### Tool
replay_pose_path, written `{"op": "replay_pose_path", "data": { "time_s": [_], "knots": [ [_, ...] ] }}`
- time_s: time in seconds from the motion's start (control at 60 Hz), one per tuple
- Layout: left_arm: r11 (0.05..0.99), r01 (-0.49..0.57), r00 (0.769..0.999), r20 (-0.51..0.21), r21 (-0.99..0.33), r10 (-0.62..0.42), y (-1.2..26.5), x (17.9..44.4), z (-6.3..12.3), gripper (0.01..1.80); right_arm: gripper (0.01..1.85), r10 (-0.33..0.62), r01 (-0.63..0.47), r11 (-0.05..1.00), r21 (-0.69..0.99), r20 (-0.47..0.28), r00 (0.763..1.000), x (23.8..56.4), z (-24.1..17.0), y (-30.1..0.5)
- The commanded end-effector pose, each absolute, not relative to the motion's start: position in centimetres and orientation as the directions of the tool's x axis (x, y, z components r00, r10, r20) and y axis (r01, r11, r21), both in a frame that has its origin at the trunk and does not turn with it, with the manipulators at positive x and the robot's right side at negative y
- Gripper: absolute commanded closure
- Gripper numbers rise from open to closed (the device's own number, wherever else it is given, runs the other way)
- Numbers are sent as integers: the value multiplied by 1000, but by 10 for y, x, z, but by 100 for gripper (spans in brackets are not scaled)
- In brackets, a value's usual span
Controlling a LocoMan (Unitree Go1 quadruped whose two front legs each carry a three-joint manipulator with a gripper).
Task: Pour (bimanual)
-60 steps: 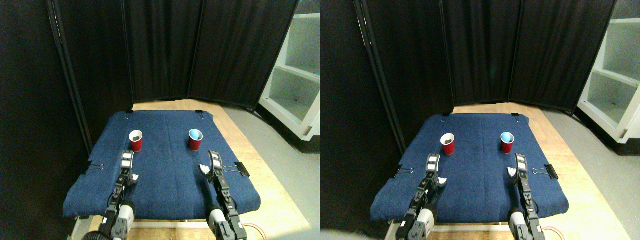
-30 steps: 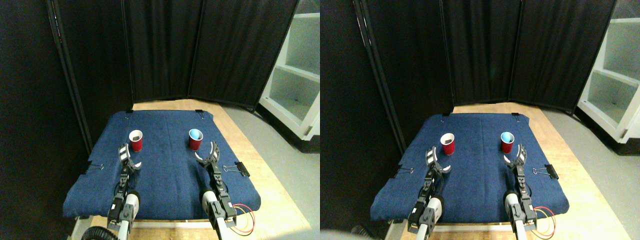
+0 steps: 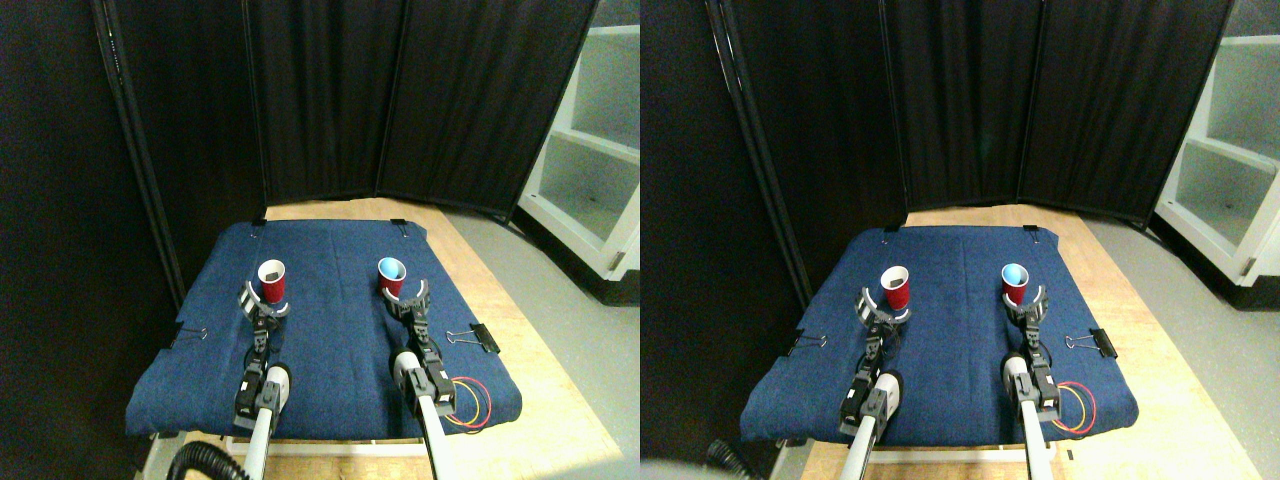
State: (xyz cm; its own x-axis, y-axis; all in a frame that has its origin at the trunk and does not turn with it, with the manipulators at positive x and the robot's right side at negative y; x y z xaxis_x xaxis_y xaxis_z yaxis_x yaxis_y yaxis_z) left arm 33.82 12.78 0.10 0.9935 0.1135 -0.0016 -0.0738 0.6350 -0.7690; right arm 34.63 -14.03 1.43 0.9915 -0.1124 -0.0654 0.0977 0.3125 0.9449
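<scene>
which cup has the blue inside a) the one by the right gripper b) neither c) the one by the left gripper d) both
a: the red cup at the right gripper shows a light blue inside, while the red cup at the left gripper is white inside with something dark at the bottom.

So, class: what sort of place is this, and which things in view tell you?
Probably a lab test area, not a home: black curtain screens wall off a low wooden platform, its blue cloth held by binder clips.
</scene>
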Motion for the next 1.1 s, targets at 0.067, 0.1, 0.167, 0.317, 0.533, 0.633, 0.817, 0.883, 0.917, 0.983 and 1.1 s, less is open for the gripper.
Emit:
{"op": "replay_pose_path", "data": {
  "time_s": [0.067,0.1,0.167,0.317,0.533,0.633,0.817,0.883,0.917,0.983,1.1],
  "knots": [
    [619,-63,995,-4,-783,96,123,348,2,104,100,-58,86,284,955,-72,996,359,13,-135],
    [605,-66,996,-13,-794,93,123,350,3,106,100,-65,106,264,959,-92,994,360,13,-134],
    [580,-74,995,-25,-811,92,121,352,4,106,97,-63,121,241,963,-109,992,364,12,-134],
    [527,-94,993,-43,-845,109,119,358,4,80,98,-56,137,232,963,-127,990,371,8,-133],
    [429,-115,986,-52,-896,155,119,366,-2,63,98,-35,159,196,968,-155,987,383,0,-133],
    [405,-121,985,-58,-906,164,119,366,-6,65,101,-44,172,196,965,-166,985,381,-1,-133],
    [354,-129,982,-69,-926,177,122,370,-12,67,98,-36,165,176,971,-161,986,383,-3,-136],
    [332,-140,979,-81,-933,188,123,371,-16,67,99,-42,173,148,974,-169,985,384,-4,-137],
    [324,-143,978,-84,-935,189,124,371,-17,67,100,-48,178,146,973,-173,984,384,-5,-138],
    [313,-150,977,-92,-938,192,125,372,-19,69,95,-55,180,140,974,-174,983,384,-6,-138],
    [282,-166,975,-115,-945,190,128,373,-24,69,92,-61,170,130,977,-163,985,384,-8,-139]
  ]
}}
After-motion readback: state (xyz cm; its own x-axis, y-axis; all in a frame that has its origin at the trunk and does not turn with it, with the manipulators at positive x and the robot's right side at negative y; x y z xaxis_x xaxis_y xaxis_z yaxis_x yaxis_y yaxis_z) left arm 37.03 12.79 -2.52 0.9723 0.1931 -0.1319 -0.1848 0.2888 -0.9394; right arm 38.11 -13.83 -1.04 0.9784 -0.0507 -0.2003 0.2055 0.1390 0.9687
